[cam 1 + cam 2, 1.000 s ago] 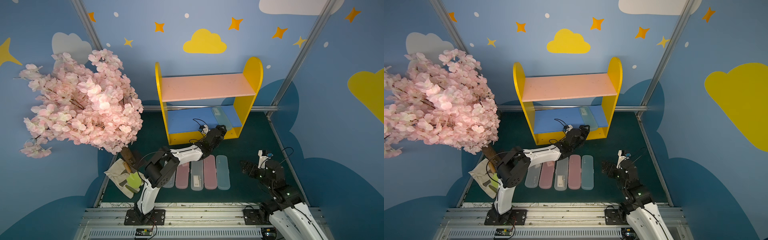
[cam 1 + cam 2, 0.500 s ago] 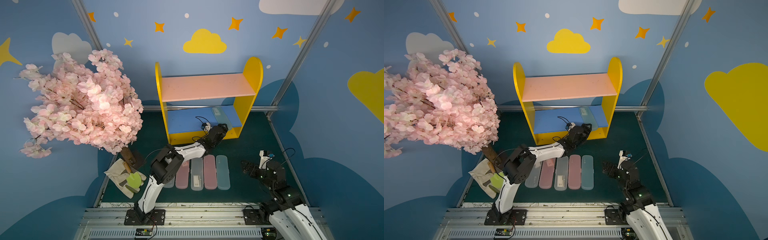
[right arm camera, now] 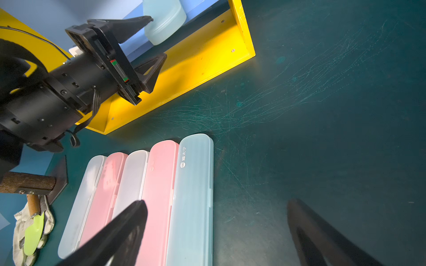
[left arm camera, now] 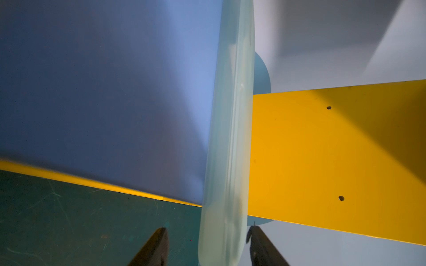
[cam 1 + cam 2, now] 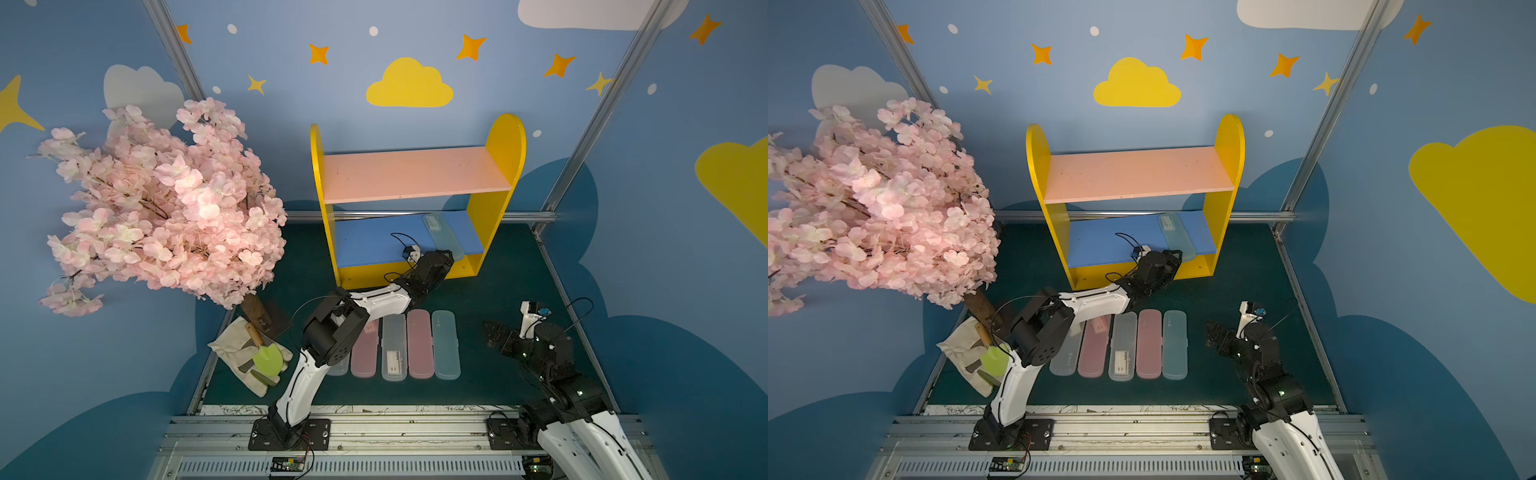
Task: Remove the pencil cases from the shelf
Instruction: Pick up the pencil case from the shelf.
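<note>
The shelf (image 5: 415, 174) (image 5: 1133, 174) stands at the back of the green mat. One pale teal pencil case (image 5: 442, 235) (image 5: 1177, 235) (image 4: 228, 138) (image 3: 164, 20) lies on its blue lower board, its near end sticking out over the front edge. My left gripper (image 5: 446, 255) (image 5: 1173, 255) (image 4: 206, 230) (image 3: 158, 38) is open and straddles that end: one finger almost touches, the other stands clear. Several pencil cases (image 5: 394, 347) (image 5: 1148, 345) (image 3: 159, 184) lie in a row on the mat. To their right hovers my open, empty right gripper (image 5: 490, 334) (image 5: 1210, 334) (image 3: 216, 202).
A pink blossom tree (image 5: 166, 199) (image 5: 872, 199) fills the left side, its trunk base by the left arm. A work glove with a green trowel (image 5: 257, 357) (image 5: 976, 357) (image 3: 34, 225) lies at the front left. The left arm passes over the row's left end.
My left gripper has reached further onto the shelf's lower board, and its jaws have narrowed around the teal case's near end. The right arm has hardly moved.
</note>
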